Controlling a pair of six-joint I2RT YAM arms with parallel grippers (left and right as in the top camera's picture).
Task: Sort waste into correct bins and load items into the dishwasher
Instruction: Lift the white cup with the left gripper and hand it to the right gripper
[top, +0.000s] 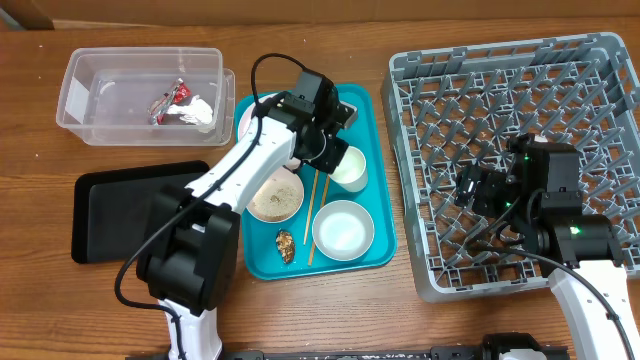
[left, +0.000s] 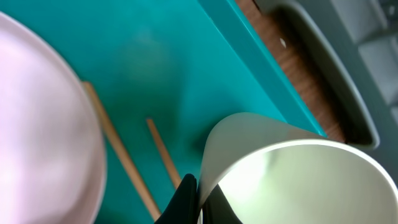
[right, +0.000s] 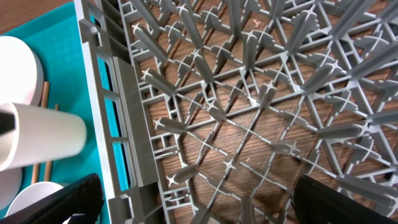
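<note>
At right of the overhead frame stands the grey dish rack (top: 500, 55). The right gripper (top: 472, 188) hangs above its floor, jaws fully spread and holding nothing. At centre frame, the teal tray (top: 370, 108) carries the small white cup (top: 351, 170), which is upright, mouth up, plain and smooth. The left gripper (top: 335, 152) has its jaws closed on the cup's wall at the rim. The rack lies directly right of the cup, so a rightward carry probably follows.

Lighting — bright, even, from above; soft short shadows on the table (top: 330, 315) beside the dish rack (top: 520, 160). Overhead view: sharp throughout. Left wrist view: close-range blur on the white cup (left: 298, 180) and pink plate (left: 43, 137); glare inside the cup. Right wrist view: rack lattice crisp, left edge softer.
</note>
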